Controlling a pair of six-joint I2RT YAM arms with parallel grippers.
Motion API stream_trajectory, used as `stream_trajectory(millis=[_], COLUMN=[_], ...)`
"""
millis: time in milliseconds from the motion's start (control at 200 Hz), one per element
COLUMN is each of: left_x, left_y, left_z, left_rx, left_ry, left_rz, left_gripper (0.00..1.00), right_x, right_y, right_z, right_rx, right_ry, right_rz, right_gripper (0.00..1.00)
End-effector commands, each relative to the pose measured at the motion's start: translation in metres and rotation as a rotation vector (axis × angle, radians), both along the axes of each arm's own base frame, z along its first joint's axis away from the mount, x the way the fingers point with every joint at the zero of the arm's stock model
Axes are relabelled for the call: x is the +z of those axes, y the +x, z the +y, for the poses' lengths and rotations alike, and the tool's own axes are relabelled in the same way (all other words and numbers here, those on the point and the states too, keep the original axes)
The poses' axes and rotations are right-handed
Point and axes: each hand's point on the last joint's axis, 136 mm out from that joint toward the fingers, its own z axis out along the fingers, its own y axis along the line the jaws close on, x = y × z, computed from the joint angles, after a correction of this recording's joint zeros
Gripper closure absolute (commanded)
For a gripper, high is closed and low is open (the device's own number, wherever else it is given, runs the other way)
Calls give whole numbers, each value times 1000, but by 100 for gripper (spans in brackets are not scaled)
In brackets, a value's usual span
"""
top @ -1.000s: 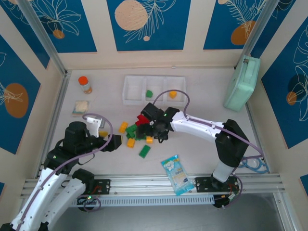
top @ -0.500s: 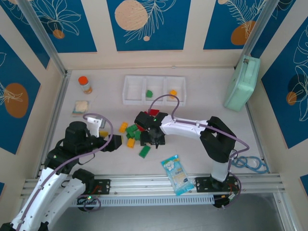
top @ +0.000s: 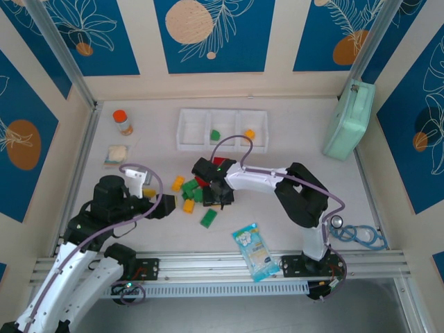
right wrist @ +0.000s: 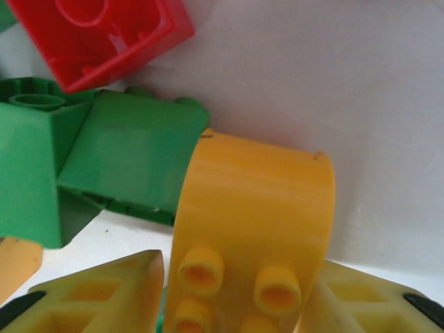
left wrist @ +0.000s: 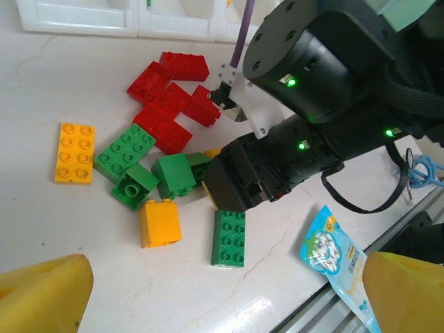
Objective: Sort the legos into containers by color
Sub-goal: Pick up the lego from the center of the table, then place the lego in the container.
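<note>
- Carrying out the pick-up step: closing the right gripper around a yellow-orange brick [right wrist: 253, 201], with fingers [right wrist: 97, 291] on either side but not yet gripping it, low in the pile
- Lying loose on the table [top: 152, 159], near the containers [top: 222, 148] but not touching them: the other legos [left wrist: 166, 125] in red, green and yellow-orange
- Sitting sorted so far: a green piece [top: 215, 134] in the middle bin and a yellow-orange piece [top: 250, 134] in the right bin
- Hovering beside the pile with the left gripper [left wrist: 223, 277], fingers spread wide apart and holding nothing
- Judging the next move: calling for a straight lift clear of the green bricks [right wrist: 132, 159] touching the brick once it is gripped, then a carry to the right bin; risking a dragged neighbour if lifted at a slant
</note>
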Motion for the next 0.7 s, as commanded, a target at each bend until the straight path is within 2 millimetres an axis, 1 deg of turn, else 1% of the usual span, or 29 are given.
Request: stream_trajectory(millis=[0,100,190,235,320,405,490,530,655,695], left_x=[1,2,2,2,2,3,2,2,2,2], left_y=[1,1,1,1,1,0,1,0,0,0], left_z=[6,8,8,8,9,11,10,10,10,10], left_rx=[22,33,35,35,43,47,46,45,45,45], left_ry=[15,18,17,17,21,26,26,24,25,25], left_rz=[-23,-28,-29,-28,-29,-26,-25,-26,-26,-26], left_gripper=[1,1,1,1,1,1,1,1,1,1], right_x=[3,13,29,41,65,94,121,132,158,163], right_y=[2,3,0,-1,-1,7,24,36,75,89], right_z=[-1,-6,-7,-8,-13,-22,-33,-41,-60,-66], right_rx=[-3,3,25,31,29,30,28,16,-12,-23], right_ry=[6,1,35,60,88,112,132,137,189,200], right_rz=[12,-6,-13,-26,-62,-122,-192,-220,-272,-284], right_gripper=[56,65,72,75,76,76,76,76,76,75])
